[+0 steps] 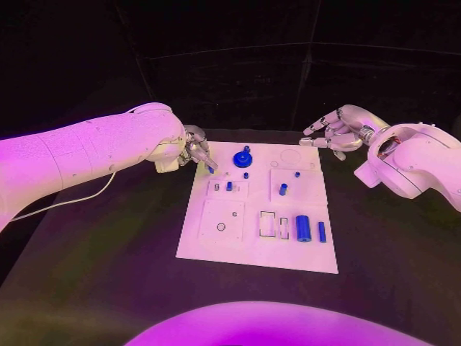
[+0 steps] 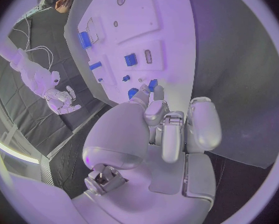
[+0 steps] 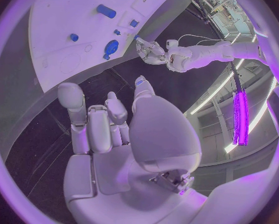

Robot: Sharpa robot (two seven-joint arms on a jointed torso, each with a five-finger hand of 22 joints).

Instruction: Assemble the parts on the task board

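1. Nearest the head camera lies the black desk (image 1: 106, 288), a dull, matte surface that carries the flat white rectangular task board (image 1: 225, 245) squarely between the two arms, presumably so that either one can reach it.
2. Toward the board's near right corner, a short blue cylinder (image 1: 303, 228) and a thinner blue bar (image 1: 321, 231) lie side by side next to outlined rectangular recesses, seemingly set out waiting for their slots.
3. Farther back, a small blue peg (image 1: 284, 189) sits on the right half of the board, and a round blue knob-like part (image 1: 243, 158) stands close to the far edge; both look smooth and moulded, probably plastic.
4. A shallow round hole (image 1: 221, 226) marks the near left panel; the board's panels are slightly raised, with crisp edges.
5. At the board's far left corner, the left robot hand (image 1: 197, 153), silver and glossy, points its fingers (image 2: 153, 97) down at the board edge. In the left wrist view a small blue piece (image 2: 153, 84) sits right at the fingertips, but I cannot tell whether it is pinched or merely lies just beyond them.
6. Off the far right corner, the right robot hand (image 1: 333, 132) hovers well apart from the parts, fingers spread and holding nothing, likely kept clear while the left one works.
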